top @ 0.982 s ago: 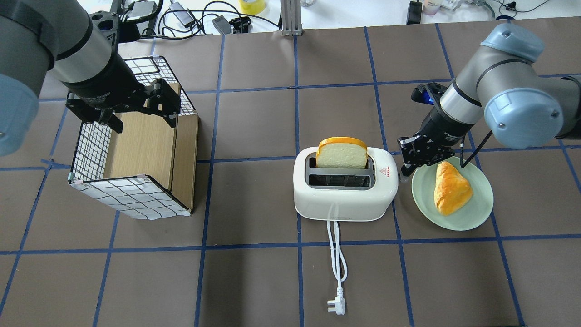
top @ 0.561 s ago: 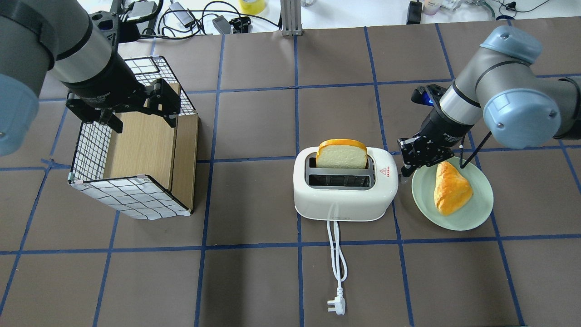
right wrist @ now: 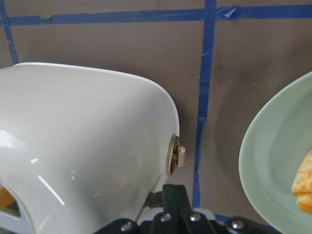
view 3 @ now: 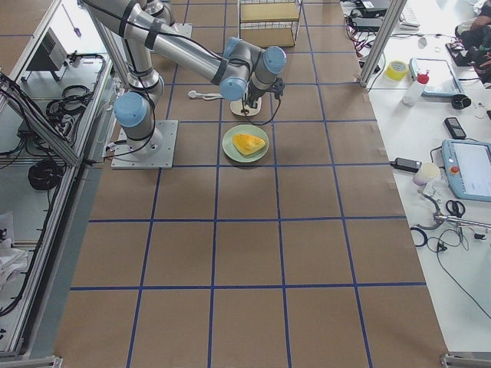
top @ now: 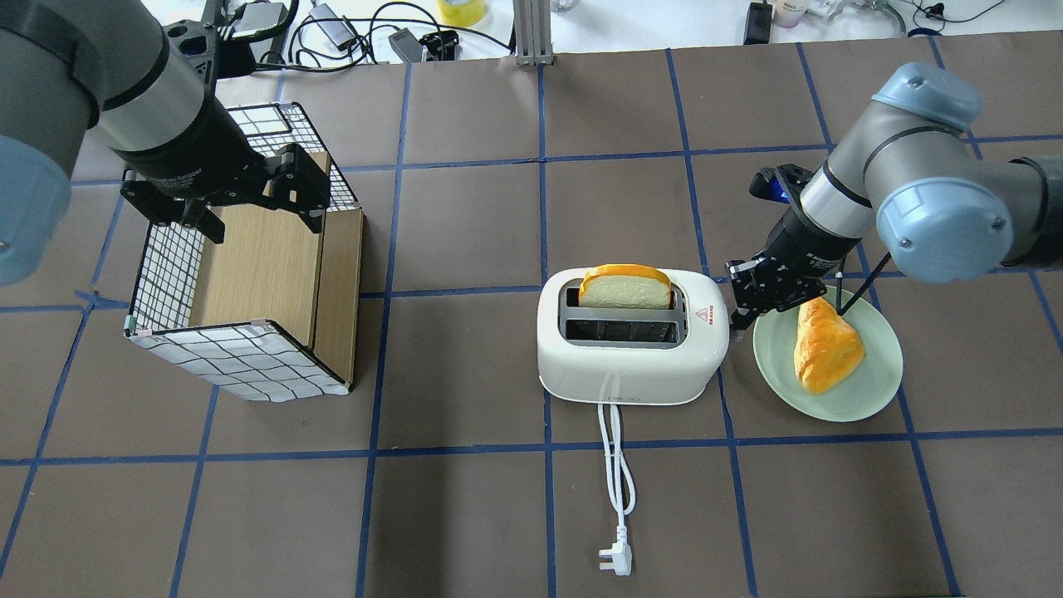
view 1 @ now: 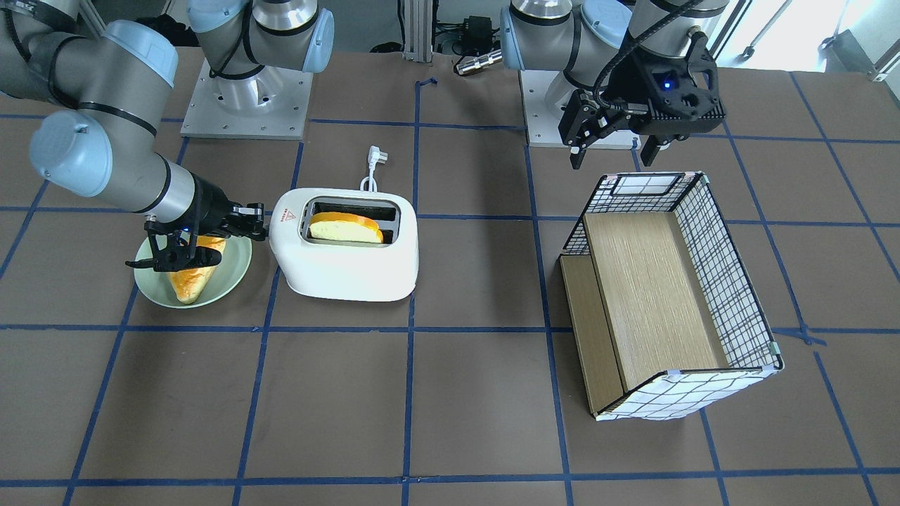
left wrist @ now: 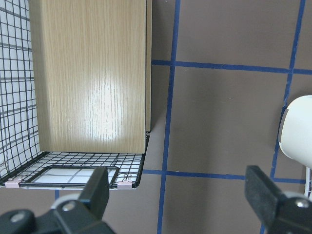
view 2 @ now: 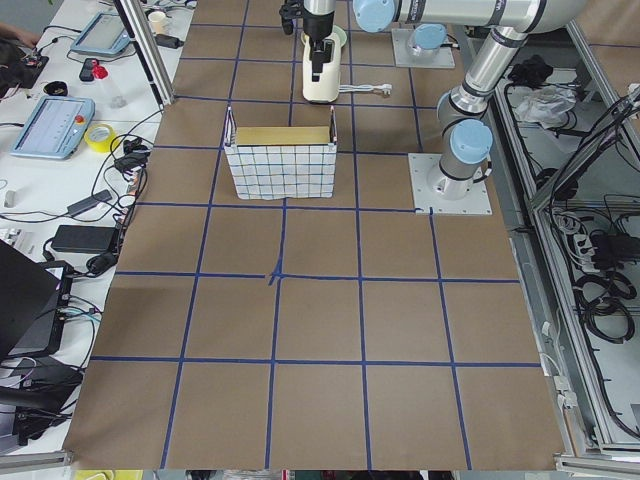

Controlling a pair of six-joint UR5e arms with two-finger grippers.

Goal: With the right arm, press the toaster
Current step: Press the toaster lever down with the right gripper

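The white toaster (top: 631, 365) stands mid-table with a bread slice (top: 624, 286) sticking out of its far slot. It also shows in the front view (view 1: 351, 270) and fills the left of the right wrist view (right wrist: 73, 136). My right gripper (top: 737, 314) is shut, its tip against the toaster's right end, beside the red triangle. In the front view the right gripper (view 1: 259, 229) touches that end. In the right wrist view a beige knob (right wrist: 176, 157) sits just ahead of the closed fingertips (right wrist: 171, 195). My left gripper (top: 259, 218) is open and empty above the wire basket.
A green plate (top: 864, 390) with a yellow pastry (top: 822, 345) lies just right of the toaster, under the right wrist. The wire basket with a wooden insert (top: 241, 357) stands at the left. The toaster's white cord (top: 616, 473) trails toward the near edge.
The right gripper has moved down along the toaster's right end. The bread slice has sunk lower into the slot. The left arm has not moved.
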